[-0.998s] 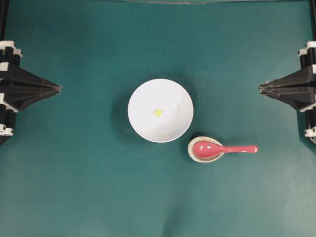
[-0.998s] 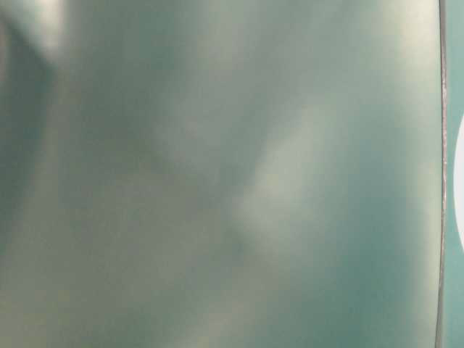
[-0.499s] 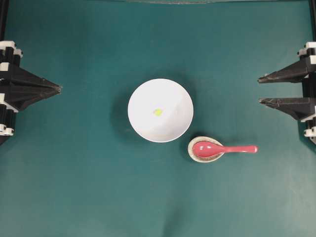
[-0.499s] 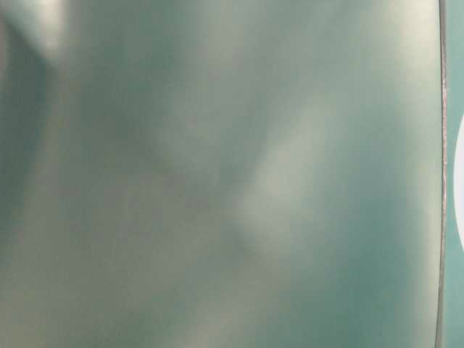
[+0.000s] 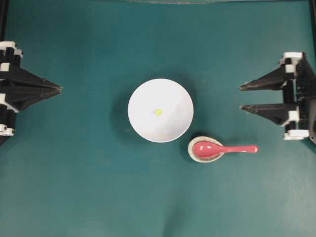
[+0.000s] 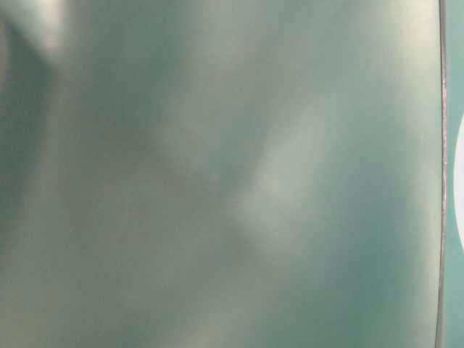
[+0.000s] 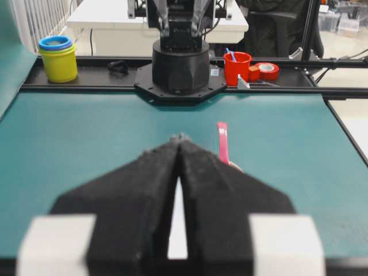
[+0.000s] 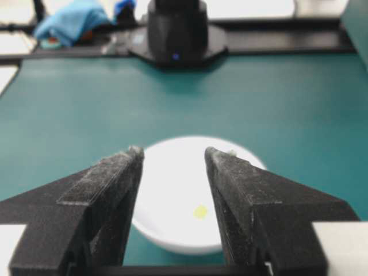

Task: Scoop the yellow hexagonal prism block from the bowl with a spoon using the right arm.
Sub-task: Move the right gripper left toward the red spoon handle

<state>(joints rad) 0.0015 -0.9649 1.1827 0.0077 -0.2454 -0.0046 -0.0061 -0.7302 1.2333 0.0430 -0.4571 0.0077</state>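
Ahead of right gripper [image 5: 241, 98], jaws wide apart and empty: white bowl [image 5: 160, 110] holding yellow hexagonal prism block [image 5: 158, 112]. Nearer, off to its side: pinkish-red spoon [image 5: 222, 148] on speckled spoon rest [image 5: 193, 156]. Left gripper [image 5: 60, 89] pinched closed, empty, well apart.

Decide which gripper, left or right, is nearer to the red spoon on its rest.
Right. The right gripper, open, sits past the red spoon handle's end, toward the table's right edge. The left gripper, shut, is at the far left edge, beyond the white bowl.
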